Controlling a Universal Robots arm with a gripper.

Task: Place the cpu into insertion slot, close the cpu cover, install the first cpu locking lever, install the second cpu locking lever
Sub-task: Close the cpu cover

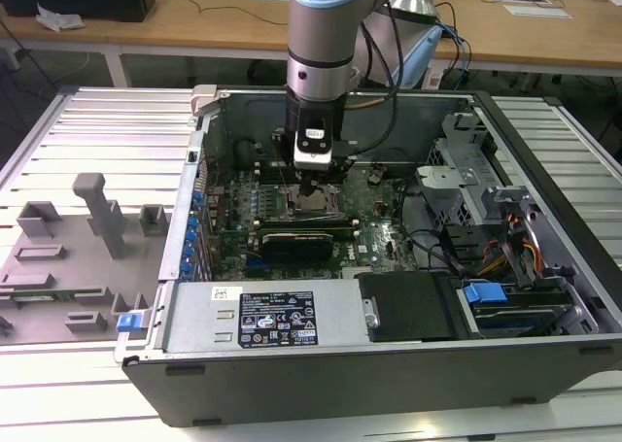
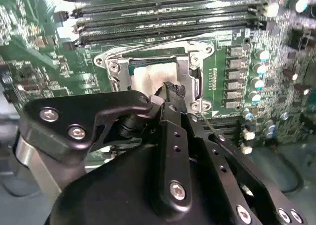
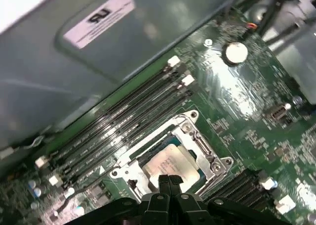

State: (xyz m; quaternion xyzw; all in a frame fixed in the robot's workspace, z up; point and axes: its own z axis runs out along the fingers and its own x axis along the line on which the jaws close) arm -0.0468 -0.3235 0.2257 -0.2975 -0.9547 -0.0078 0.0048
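While beneath tool, cpu flat.

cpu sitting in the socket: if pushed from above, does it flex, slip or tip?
The cpu looks like a flat metal-topped plate: probably stiff, no flex. Its smooth pale top is likely slippery under the gripper. Lying flat within the socket, it seems unlikely to tip or slide far.

In the exterior view the computer case lies on the slatted table; a fixture tray sits at its 9 o'clock; inside, the power supply lies at 6 o'clock of the motherboard, a metal cage at 3 o'clock; the cpu lies in the insertion slot, under the gripper; memory slots run just beside.
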